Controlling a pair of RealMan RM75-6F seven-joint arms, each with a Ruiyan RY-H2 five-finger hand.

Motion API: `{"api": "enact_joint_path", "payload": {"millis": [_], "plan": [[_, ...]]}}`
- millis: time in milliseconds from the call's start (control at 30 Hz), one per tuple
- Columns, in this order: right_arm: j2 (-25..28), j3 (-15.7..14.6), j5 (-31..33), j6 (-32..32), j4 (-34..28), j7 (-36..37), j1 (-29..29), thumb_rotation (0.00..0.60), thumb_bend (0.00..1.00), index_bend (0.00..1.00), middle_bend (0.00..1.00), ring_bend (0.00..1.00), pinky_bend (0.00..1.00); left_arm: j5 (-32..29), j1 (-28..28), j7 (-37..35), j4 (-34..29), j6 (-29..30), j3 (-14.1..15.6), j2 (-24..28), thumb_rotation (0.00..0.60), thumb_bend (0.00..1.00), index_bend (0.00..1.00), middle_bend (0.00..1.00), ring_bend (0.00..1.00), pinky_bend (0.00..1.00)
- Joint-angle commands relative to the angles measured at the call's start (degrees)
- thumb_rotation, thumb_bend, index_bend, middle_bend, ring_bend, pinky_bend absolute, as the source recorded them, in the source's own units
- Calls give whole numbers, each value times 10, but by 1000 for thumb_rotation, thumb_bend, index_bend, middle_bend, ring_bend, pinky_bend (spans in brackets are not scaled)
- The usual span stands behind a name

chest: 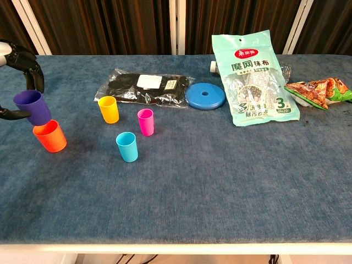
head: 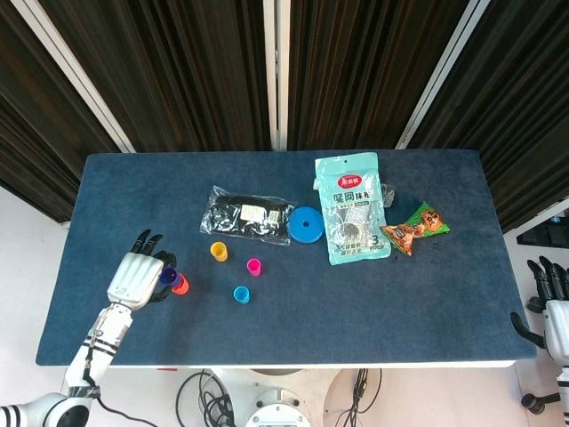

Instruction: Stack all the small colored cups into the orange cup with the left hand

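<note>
The left hand (head: 135, 277) is gripping the purple cup (chest: 32, 106) between curled fingers, holding it just above the orange cup (chest: 50, 136), off the tabletop (chest: 220, 181).

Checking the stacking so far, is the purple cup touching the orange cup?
Cannot tell: chest view shows the purple cup overlapping the orange cup rim.

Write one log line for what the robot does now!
left hand: holds purple cup above orange cup | yellow, pink, blue cups: unstacked | right hand: off table

A blue disc (chest: 204, 95) lies between black packet (chest: 144, 87) and green pouch (chest: 257, 78).
</note>
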Motion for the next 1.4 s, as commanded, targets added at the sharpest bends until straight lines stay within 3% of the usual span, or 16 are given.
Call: {"api": "enact_joint_path", "payload": {"millis": [33,367,533,767,967,1200,1400], "plan": [[2,0,-1,3,-3,-2,-2,600,236,0,0,0,0,-2,1,-7,12,-5,0,-8,600,264,485,493,95,41],[3,0,2,1,-4,-2,-2,600,235,0,0,0,0,1,1,-15,40,-16,-1,-29,600,263,475,479,95,41],[3,0,3,-1,-2,-2,-2,600,236,0,0,0,0,2,1,-21,43,-22,-1,-30,600,262,364,370,95,42],[2,0,3,-3,1,2,-1,600,236,0,0,0,0,3,1,-28,37,-32,0,-26,600,259,298,337,94,40],[3,0,2,-1,1,2,-2,600,235,0,0,0,0,12,-14,-31,37,-29,-26,-26,600,257,298,336,94,40],[4,-2,-3,2,-6,-2,-3,600,236,0,0,0,0,-47,-85,-29,84,-111,-81,-63,600,249,300,335,94,41],[13,-2,-2,8,-12,-2,-8,600,236,0,0,0,0,-79,-135,-19,143,-179,-84,-106,600,247,288,323,94,41]]}}
